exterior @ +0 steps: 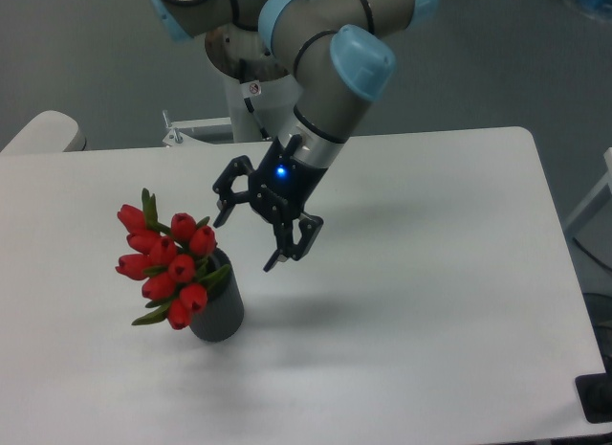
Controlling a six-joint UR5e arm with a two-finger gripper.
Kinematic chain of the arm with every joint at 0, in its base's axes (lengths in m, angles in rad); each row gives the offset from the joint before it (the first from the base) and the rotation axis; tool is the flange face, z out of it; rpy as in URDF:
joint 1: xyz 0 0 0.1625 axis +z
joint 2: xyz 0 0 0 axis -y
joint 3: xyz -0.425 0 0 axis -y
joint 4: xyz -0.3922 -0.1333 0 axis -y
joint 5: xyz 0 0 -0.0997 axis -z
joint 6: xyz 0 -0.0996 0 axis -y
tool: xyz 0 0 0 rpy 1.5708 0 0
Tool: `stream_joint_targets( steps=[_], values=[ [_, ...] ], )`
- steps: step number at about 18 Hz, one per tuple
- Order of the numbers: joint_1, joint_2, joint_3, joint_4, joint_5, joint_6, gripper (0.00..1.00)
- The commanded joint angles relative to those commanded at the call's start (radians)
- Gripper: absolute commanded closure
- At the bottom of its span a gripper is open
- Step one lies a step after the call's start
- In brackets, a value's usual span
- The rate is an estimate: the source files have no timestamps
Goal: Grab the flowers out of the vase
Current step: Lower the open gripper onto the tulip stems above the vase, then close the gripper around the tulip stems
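The flowers [167, 263], a tight bunch of red tulip buds with green leaves, lean left out of the vase [219, 311], a small dark grey cylinder on the left part of the white table [430, 301]. My gripper [245, 242] hangs open above the table, just right of the bunch and slightly higher than the vase mouth. Its fingers point down and to the left, with nothing between them. A small gap separates the nearest fingertip from the closest bud.
The arm's white base column [258, 91] stands behind the table's far edge. A pale rounded object [43, 134] sits at the far left. A dark fitting [598, 399] shows at the table's right front corner.
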Motion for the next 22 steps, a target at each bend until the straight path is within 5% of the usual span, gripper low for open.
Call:
stream_joint_targets(
  steps=[8,22],
  values=[
    [-0.028,-0.015,-0.014,0.040,-0.107,-0.015,0.00],
    [-0.075,-0.058,-0.022,0.063,-0.117,-0.018,0.00]
  ],
)
